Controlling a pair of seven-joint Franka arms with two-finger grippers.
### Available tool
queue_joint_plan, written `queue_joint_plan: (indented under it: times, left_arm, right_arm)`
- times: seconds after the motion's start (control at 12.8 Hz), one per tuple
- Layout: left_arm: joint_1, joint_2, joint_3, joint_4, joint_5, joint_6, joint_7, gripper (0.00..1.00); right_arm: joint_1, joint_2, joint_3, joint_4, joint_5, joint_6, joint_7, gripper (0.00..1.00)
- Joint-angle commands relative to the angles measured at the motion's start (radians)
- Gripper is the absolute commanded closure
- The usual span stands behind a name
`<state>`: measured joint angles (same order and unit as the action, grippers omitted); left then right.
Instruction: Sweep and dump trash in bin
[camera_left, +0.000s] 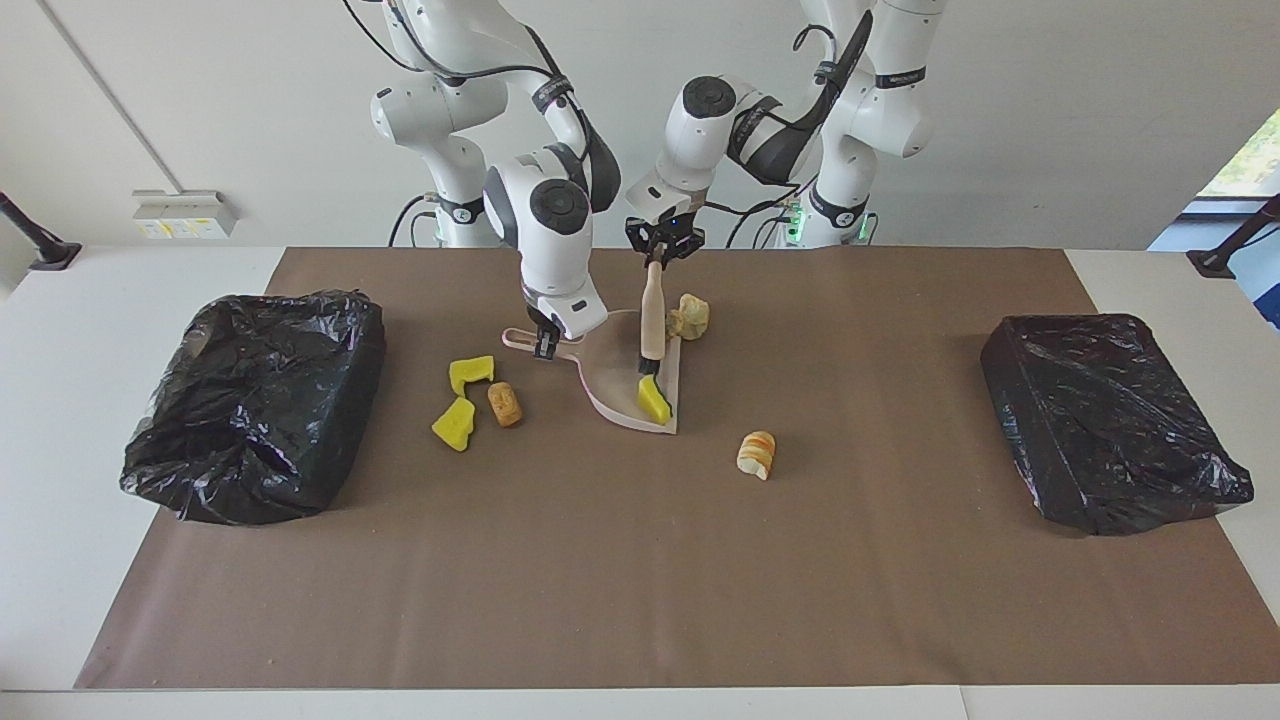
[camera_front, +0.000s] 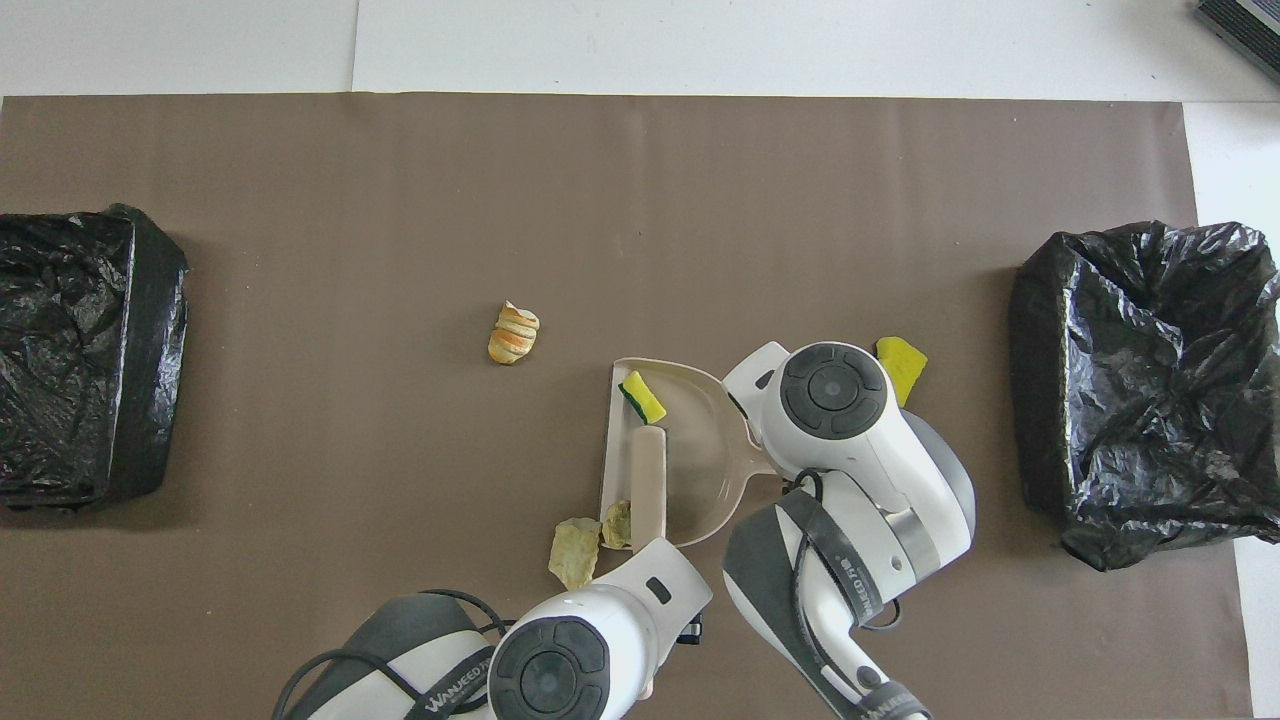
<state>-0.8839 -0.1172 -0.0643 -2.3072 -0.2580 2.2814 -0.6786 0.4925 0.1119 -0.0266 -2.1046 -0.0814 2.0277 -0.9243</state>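
My right gripper is shut on the handle of the pink dustpan, which rests on the brown mat. My left gripper is shut on the wooden brush. The brush's dark bristles stand against a yellow sponge bit at the pan's open lip; it also shows in the overhead view. Two more yellow sponge bits and a brown cork-like lump lie beside the pan toward the right arm's end. A beige pastry piece lies by the pan's edge. A tan bread slice lies farther out.
A bin lined with a black bag stands at the right arm's end of the table. A second one stands at the left arm's end. The brown mat covers most of the white table.
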Motion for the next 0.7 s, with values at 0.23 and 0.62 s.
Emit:
queue_joint_plan:
  times: [0.23, 0.62]
  left_arm:
    - [0.035, -0.030, 0.023, 0.037, -0.012, -0.245, -0.033, 1.00]
    - [0.058, -0.118, 0.023, -0.069, 0.011, -0.346, -0.308, 1.00]
  right_arm:
    - [-0.009, -0.024, 0.002, -0.035, -0.014, 0.020, -0.014, 1.00]
    - [-0.017, -0.017, -0.001, -0.035, -0.018, 0.049, -0.112, 1.00]
